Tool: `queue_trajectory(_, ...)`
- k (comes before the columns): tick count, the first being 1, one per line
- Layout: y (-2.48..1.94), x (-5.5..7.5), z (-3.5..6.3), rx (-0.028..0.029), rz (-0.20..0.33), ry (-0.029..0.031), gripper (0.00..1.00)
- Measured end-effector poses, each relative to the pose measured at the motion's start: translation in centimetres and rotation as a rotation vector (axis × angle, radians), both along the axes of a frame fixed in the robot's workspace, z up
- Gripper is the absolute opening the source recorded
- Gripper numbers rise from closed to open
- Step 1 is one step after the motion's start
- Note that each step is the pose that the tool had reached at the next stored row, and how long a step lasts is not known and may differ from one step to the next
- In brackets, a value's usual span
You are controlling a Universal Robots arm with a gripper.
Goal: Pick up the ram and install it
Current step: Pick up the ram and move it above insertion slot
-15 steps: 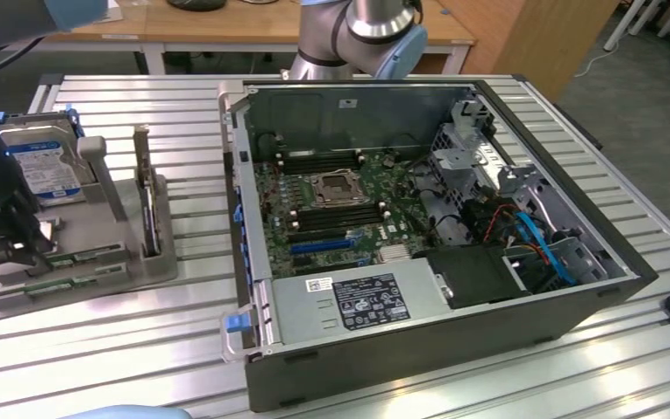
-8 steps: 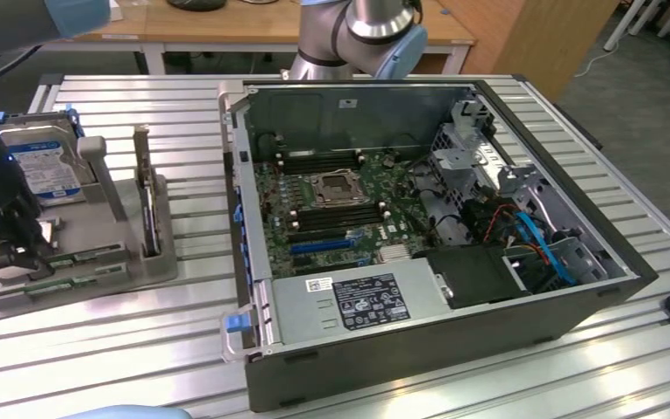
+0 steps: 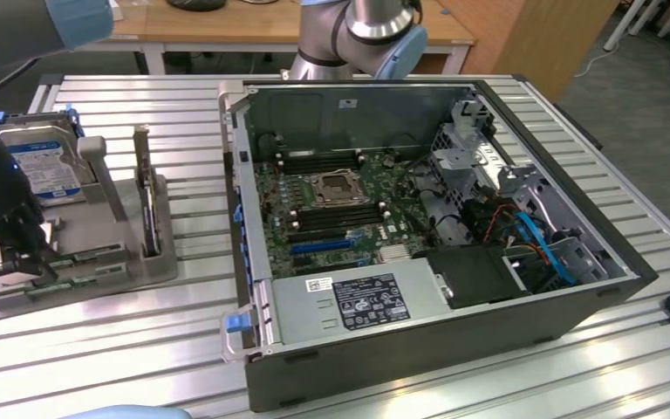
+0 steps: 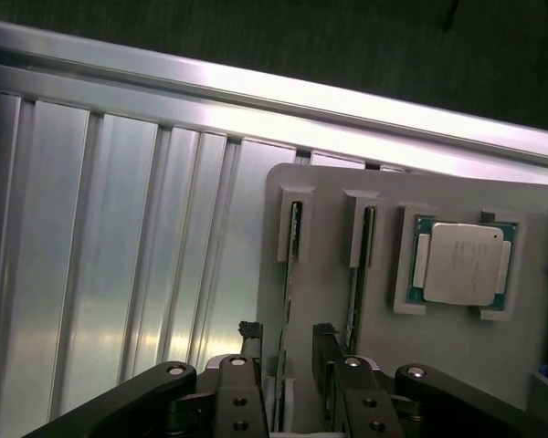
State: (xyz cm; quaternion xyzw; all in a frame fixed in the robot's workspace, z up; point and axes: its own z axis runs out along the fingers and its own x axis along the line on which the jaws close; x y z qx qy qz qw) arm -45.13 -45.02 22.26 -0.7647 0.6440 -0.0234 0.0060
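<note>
Two ram sticks stand on edge in slots of the grey holder (image 4: 347, 205). One ram stick (image 4: 292, 239) runs between my fingertips, the other ram stick (image 4: 365, 255) stands one slot over. My gripper (image 4: 286, 339) is open, its fingers (image 4: 249, 339) straddling the first stick without closing on it. In the exterior view the gripper (image 3: 15, 255) hangs low over the holder's near end at that view's left, by the green ram sticks (image 3: 83, 257).
A square silver CPU (image 4: 462, 263) lies in a pocket of the holder beside the sticks. A hard drive (image 3: 44, 168) stands at the holder's back. The open computer case (image 3: 428, 218) sits in the middle, its motherboard (image 3: 329, 205) exposed. The table is slatted aluminium (image 4: 119, 228).
</note>
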Motion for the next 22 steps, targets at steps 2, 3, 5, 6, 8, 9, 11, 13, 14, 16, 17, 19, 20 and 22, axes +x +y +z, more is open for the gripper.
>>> queue_trajectory(2,0.00,0.0,-0.28,-0.0018,0.000,-0.0007,0.36)
queue_trajectory(3,0.00,0.0,-0.40,-0.0026,0.000,-0.0010,0.36)
queue_trajectory(5,0.00,0.0,-0.63,-0.0038,0.000,-0.0013,0.36)
queue_trajectory(6,0.00,0.0,-0.71,-0.0042,0.000,-0.0015,0.36)
queue_trajectory(8,0.00,0.0,-0.72,-0.0044,0.000,-0.0013,0.36)
queue_trajectory(9,0.00,0.0,-0.72,-0.0044,0.000,-0.0013,0.36)
queue_trajectory(11,0.00,0.0,-0.72,-0.0044,0.000,-0.0014,0.36)
queue_trajectory(13,0.00,0.0,-0.75,-0.0044,0.000,-0.0014,0.36)
queue_trajectory(14,0.01,0.0,-0.78,-0.0043,0.000,-0.0016,0.36)
queue_trajectory(16,0.02,0.0,-0.88,-0.0042,0.000,-0.0020,0.36)
queue_trajectory(17,0.04,0.0,-0.92,-0.0043,0.000,-0.0020,0.36)
queue_trajectory(19,0.08,0.0,-1.02,-0.0043,0.000,-0.0021,0.36)
queue_trajectory(20,0.10,0.0,-1.07,-0.0043,0.000,-0.0022,0.36)
queue_trajectory(22,0.16,0.0,-1.19,-0.0043,0.000,-0.0023,0.36)
